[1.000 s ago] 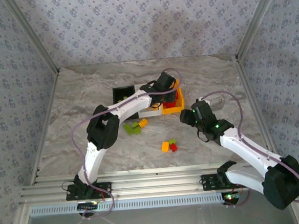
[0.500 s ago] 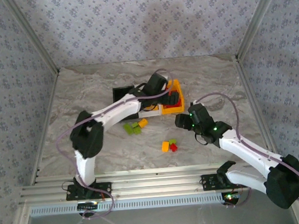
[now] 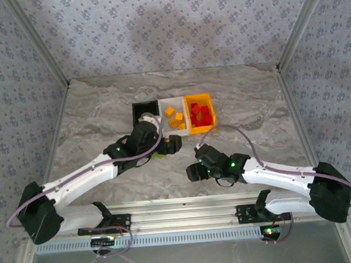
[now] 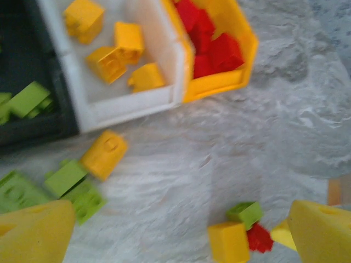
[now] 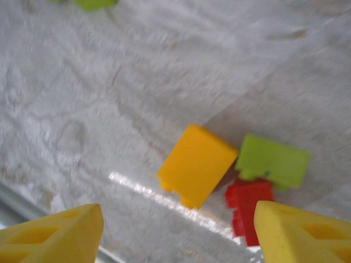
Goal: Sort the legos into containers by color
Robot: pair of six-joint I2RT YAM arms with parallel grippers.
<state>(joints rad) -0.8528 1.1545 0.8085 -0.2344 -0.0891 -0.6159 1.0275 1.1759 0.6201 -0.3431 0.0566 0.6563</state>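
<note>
We've got a black bin [image 3: 145, 105], a white bin [image 3: 177, 105], an orange bin [image 3: 198, 100], red bricks [image 4: 219, 52], yellow bricks [image 4: 129, 41], lime-green bricks [image 4: 66, 178], a grey marbled table [image 3: 96, 113] and flower-print lilac walls [image 3: 156, 30].

Robot lab test cell. Left arm [image 3: 88, 174], right arm [image 3: 281, 175], white and black, bolted to aluminium rail [image 3: 181, 218] at near edge of table. Marble-look tabletop [image 3: 251, 96] boxed on three sides by patterned wall panels [image 3: 156, 30]. Bare metal posts [image 3: 36, 42] in corners. Green light [image 3: 268, 230] at arm base. Bins [image 3: 171, 101], legos [image 3: 201, 114] laid out on tabletop.
</note>
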